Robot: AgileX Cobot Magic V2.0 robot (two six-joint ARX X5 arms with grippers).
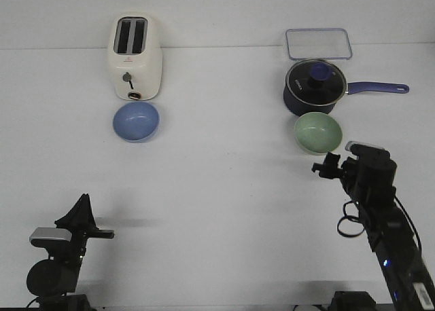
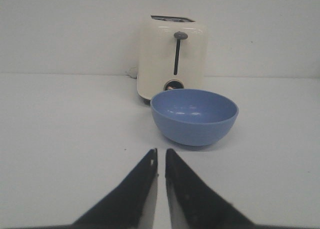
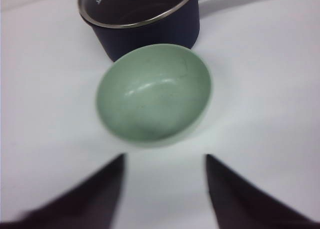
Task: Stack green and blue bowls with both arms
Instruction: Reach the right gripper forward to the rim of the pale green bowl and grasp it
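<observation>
The blue bowl [image 1: 136, 121] stands upright on the white table just in front of the toaster, and shows in the left wrist view [image 2: 194, 116]. The green bowl [image 1: 317, 132] stands upright just in front of the saucepan, and shows in the right wrist view [image 3: 154, 92]. My left gripper [image 1: 83, 204] hovers at the front left, far from the blue bowl, its jaws almost together and empty [image 2: 161, 152]. My right gripper [image 1: 327, 166] hovers just short of the green bowl, jaws wide apart and empty [image 3: 165, 158].
A cream toaster [image 1: 135, 56] stands at the back left. A dark navy saucepan [image 1: 315, 87] with glass lid and long handle pointing right stands at the back right, with a clear lidded container [image 1: 318, 43] behind it.
</observation>
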